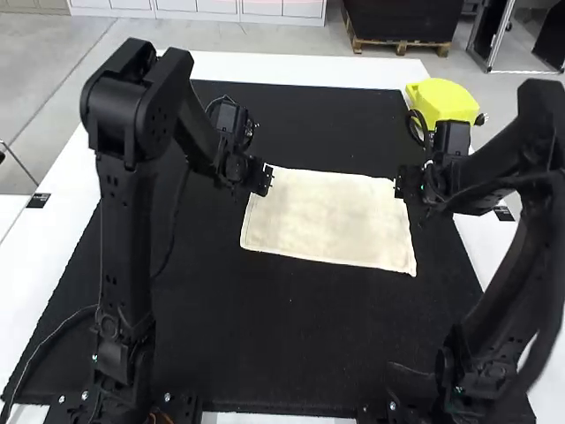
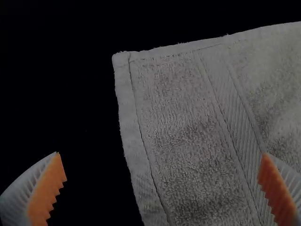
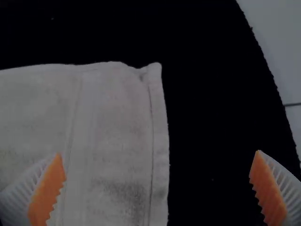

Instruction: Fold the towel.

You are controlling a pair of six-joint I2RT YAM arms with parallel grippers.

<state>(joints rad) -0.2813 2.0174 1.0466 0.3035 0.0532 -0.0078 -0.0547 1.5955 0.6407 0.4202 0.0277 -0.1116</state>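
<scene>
A cream towel (image 1: 328, 221) lies spread flat as a rectangle on the black mat. At its far left corner is my left gripper (image 1: 267, 177); at its far right corner is my right gripper (image 1: 400, 184). In the left wrist view, my left gripper (image 2: 162, 181) stands open above the hemmed edge, and a corner of the towel (image 2: 188, 122) lies between its wide-apart fingers. The right wrist view has my right gripper (image 3: 157, 179) open over the other corner of the towel (image 3: 113, 136), which lies flat. Neither grips any cloth.
The black mat (image 1: 265, 336) covers most of the white table (image 1: 300, 69). A yellow object (image 1: 434, 99) stands at the far right, just behind the right arm's gripper. Cables hang beside the left arm.
</scene>
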